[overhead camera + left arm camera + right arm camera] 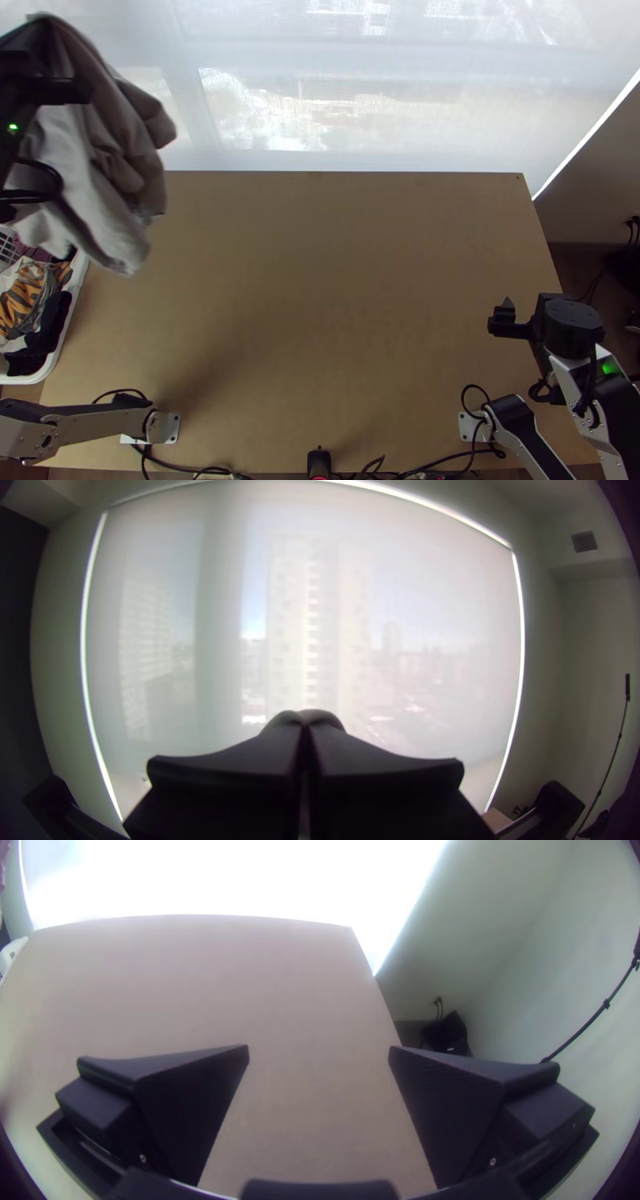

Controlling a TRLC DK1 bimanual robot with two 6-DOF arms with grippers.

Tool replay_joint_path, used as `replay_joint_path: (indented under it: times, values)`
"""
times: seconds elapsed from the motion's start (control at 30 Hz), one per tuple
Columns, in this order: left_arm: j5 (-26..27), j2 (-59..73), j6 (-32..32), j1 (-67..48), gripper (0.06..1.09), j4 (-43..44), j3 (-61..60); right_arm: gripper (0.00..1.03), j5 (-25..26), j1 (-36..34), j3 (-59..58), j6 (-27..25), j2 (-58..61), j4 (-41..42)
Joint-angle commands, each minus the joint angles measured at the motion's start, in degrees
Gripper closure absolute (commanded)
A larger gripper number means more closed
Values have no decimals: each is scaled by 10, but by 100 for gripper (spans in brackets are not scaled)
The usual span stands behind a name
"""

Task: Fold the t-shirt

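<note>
Bunched t-shirt (pixel 132 152) was pinched aloft by the left fingers (pixel 247 767) at the desk's (pixel 320 280) 10 o'clock, well apart from the right fingers (pixel 453 1093), spread wide. Lowering toward 4 o'clock by the nearer left arm (pixel 88 424) was likely needed.

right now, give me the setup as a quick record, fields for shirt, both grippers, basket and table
t-shirt: bunched, hanging in the air
left gripper: jaws shut on the t-shirt, raised near the window
right gripper: jaws apart, nothing between them
basket: white, beside the table's left edge, holding mixed clothes
table: light wooden top
</note>
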Motion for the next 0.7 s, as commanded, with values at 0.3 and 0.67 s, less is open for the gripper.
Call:
replay_joint_path:
  times: [0.3, 0.67]
  values:
    - [-39, 101, 16, -324, 105, -7, -52, 5, 2, -52, 18, 3, 30, 17]
    - [-18, 92, 1, -391, 105, 74, -298, 5, 2, -58, 82, -6, 75, 15]
